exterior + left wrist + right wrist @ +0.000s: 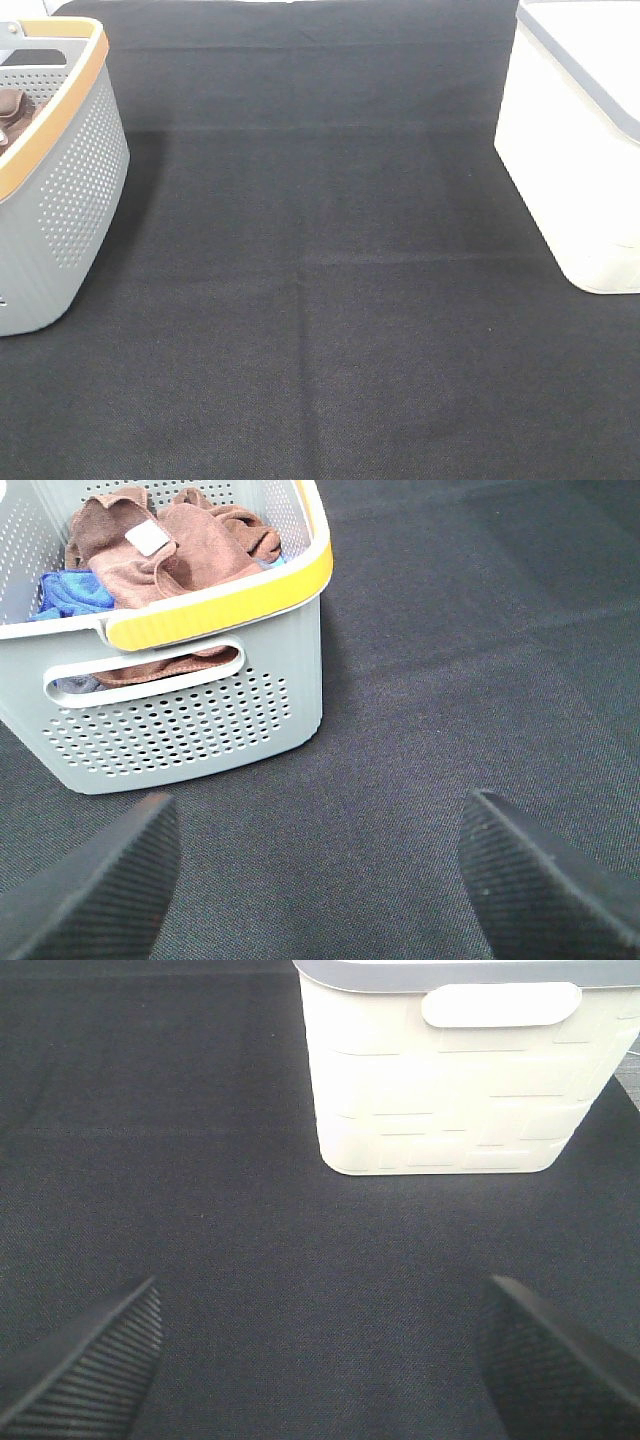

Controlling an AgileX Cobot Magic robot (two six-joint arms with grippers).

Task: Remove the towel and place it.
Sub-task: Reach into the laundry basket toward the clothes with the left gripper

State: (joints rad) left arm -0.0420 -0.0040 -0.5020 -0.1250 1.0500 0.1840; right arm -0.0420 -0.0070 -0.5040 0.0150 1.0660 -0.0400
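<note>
The reddish-brown towel (pixel 175 545) lies crumpled inside the grey basket (pixel 200 720), its small white tag facing up; a corner of the towel (pixel 18 108) shows in the exterior high view too. My left gripper (pixel 315 880) hangs open over the black cloth, short of the basket's handled end, with nothing between its fingers (pixel 95 885). My right gripper (pixel 320 1360) is open as well, empty, facing the white bin (pixel 450 1090). Neither arm shows in the exterior high view.
The grey basket (pixel 70 190) with an orange-yellow rim stands at the far left of the black table cloth (pixel 320 300). A blue cloth (pixel 65 592) lies beside the towel in it. The white bin (pixel 580 170) with a grey rim stands at the right.
</note>
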